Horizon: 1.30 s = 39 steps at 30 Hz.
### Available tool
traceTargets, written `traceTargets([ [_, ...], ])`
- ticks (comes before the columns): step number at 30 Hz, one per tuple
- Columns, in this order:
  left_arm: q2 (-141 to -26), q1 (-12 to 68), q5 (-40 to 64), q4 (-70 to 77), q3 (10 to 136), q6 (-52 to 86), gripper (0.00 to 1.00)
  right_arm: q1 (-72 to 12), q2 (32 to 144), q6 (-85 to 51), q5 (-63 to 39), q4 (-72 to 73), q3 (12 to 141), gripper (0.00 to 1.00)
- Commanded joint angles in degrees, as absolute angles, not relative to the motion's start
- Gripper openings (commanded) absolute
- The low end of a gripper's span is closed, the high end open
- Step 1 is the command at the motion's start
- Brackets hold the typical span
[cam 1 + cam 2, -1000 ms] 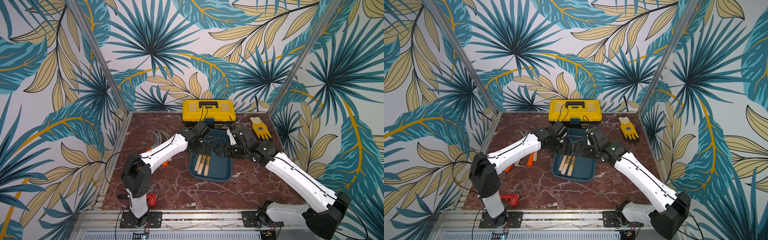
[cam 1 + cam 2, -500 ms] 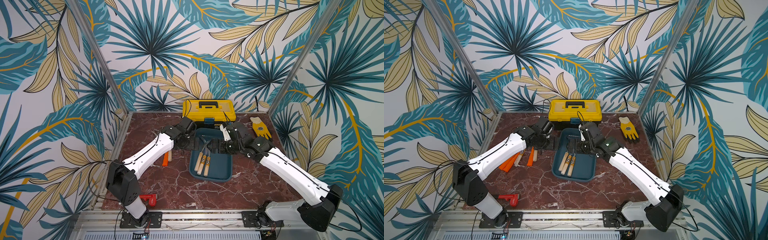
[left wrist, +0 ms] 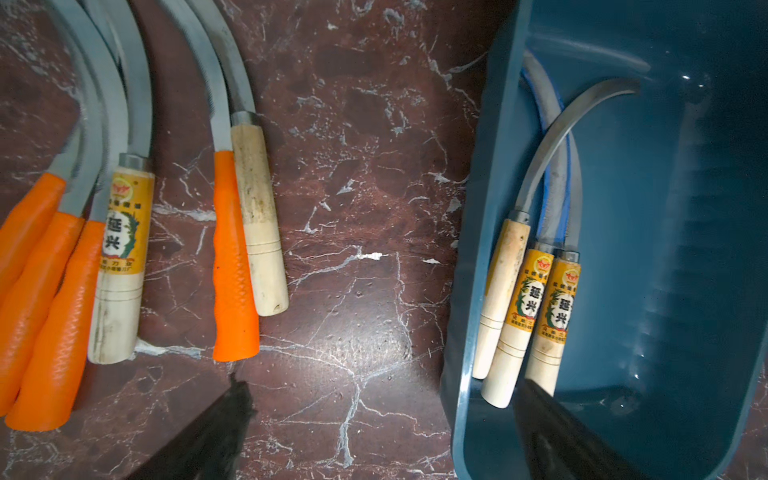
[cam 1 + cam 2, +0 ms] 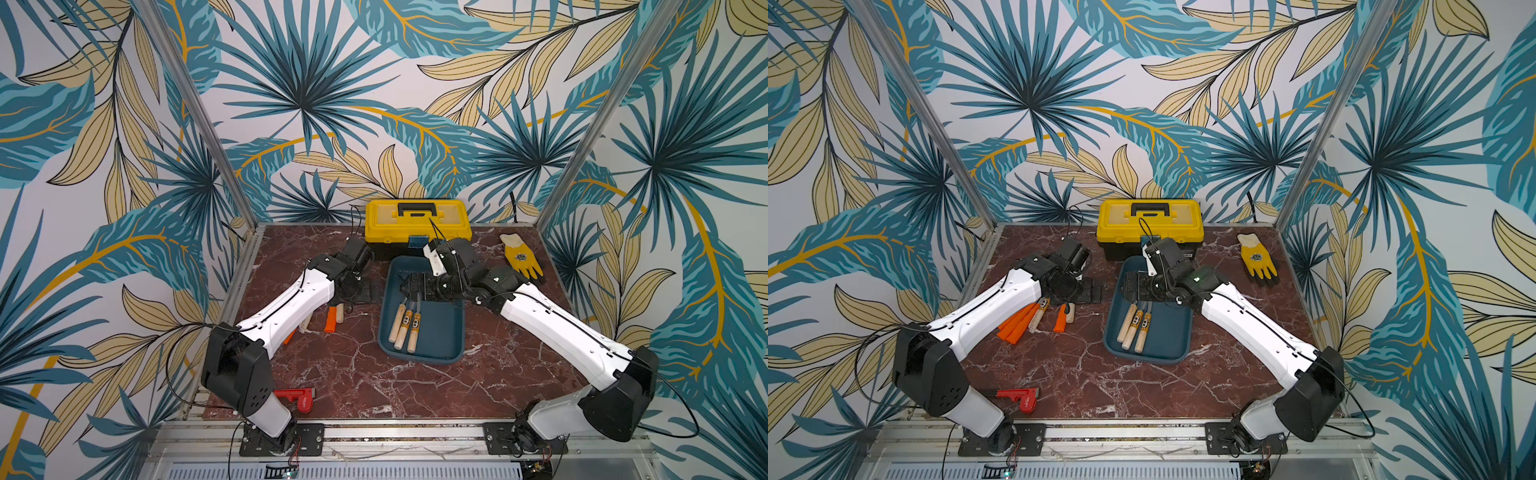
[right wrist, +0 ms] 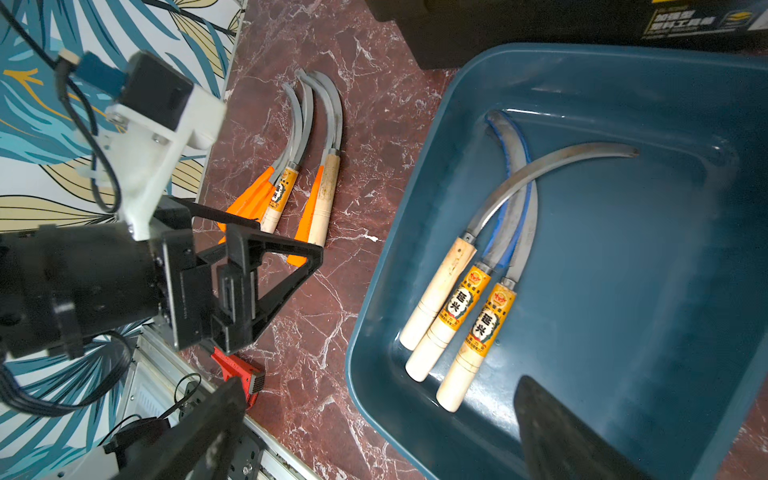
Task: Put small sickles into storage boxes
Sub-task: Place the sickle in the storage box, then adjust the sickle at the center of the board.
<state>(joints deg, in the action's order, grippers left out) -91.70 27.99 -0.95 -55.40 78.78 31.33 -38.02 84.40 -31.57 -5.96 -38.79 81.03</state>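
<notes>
My left jaws released beside loose orange- and wooden-handled curved sickles (image 3: 232,257), right jaws released over shallow teal plastic tray (image 5: 644,332) holding three more

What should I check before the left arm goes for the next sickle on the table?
1. The left gripper is open and empty: ok.
2. The right gripper is open and empty: ok.
3. The tray has room: ok; three sickles lie along one side, the rest is bare.
4. The loose sickles lie apart for a single grab: not ok; six on the table, a group of four and a pair, handles touching.
5. The drop zone is clear: not ok; the right gripper hangs over the tray, above the blades.
6. Blades in the group of four are untangled: cannot tell; they overlap.
</notes>
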Motion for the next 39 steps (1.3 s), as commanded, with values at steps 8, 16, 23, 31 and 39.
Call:
traceTargets([
  [8, -94.5, 23.3, 0.2, -55.7, 76.4, 30.8, 0.96, -38.9, 91.6, -29.4, -9.7, -37.1, 86.1, 0.99],
  [16, -100.0, 21.2, -0.5, -55.2, 78.0, 30.6, 0.74, -38.9, 97.0, -27.9, -11.8, -37.6, 89.9, 1.00],
  [23, -105.1, 19.3, 1.5, -53.3, 79.2, 29.9, 0.59, -38.9, 100.6, -26.7, -12.6, -38.5, 93.0, 1.00],
  [31, -110.4, 18.5, 2.8, -52.3, 81.6, 29.2, 0.52, -38.2, 102.7, -24.5, -12.1, -40.4, 95.4, 1.00],
  [39, -114.3, 18.5, 3.3, -51.3, 82.9, 29.4, 0.51, -36.3, 103.6, -24.1, -13.5, -40.7, 95.5, 0.99],
])
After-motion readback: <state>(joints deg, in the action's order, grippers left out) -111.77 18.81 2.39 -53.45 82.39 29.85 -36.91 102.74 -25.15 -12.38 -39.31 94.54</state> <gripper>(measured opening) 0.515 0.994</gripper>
